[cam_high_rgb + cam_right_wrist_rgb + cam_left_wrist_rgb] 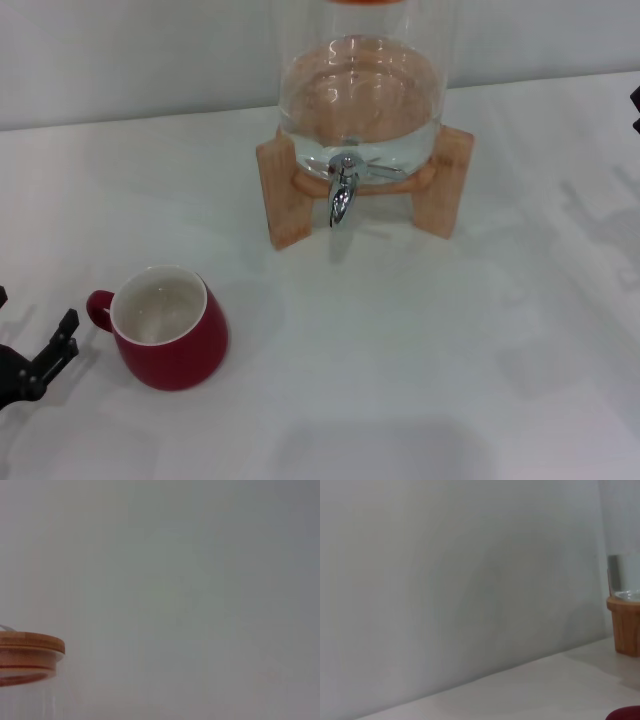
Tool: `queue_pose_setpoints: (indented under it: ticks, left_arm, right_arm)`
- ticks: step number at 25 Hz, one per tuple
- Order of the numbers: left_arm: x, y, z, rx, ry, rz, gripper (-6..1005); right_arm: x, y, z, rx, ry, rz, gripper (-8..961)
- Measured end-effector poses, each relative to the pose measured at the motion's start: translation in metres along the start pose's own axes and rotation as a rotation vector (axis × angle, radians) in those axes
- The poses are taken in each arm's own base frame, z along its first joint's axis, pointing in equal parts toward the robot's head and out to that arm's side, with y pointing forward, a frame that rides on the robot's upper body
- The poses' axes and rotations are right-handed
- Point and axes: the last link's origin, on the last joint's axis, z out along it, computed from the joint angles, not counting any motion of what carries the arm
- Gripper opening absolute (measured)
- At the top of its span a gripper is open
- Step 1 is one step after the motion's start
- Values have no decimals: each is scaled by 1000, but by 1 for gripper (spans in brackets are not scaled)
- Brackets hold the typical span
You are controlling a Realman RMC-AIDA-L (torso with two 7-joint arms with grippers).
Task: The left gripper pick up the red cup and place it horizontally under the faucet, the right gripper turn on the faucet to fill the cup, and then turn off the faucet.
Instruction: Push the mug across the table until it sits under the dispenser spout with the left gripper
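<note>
Red cup [167,338] stands upright on the white worktop [420,360], well in front of and to the left of the faucet [341,196], handle toward our left hand [45,358]. From the head camera we see that hand low at the left edge, just beside the handle, not touching, its fingers spread and released. Our right hand [635,108] barely shows at the far right edge; it is open. The glass dispenser [360,95] holds water on its wooden stand [287,190].

Left wrist camera: a sliver of cup [625,714], the stand [624,626], blank wall.

Right wrist camera: the dispenser's wooden lid [27,656].
</note>
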Motion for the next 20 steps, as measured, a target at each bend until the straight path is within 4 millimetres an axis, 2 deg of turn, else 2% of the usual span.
queue_pose_setpoints:
  ticks: [20]
  left_arm:
    - [1,1,1,-15,4,9,862]
  right_arm:
    - [0,0,0,-1,-1,0,850]
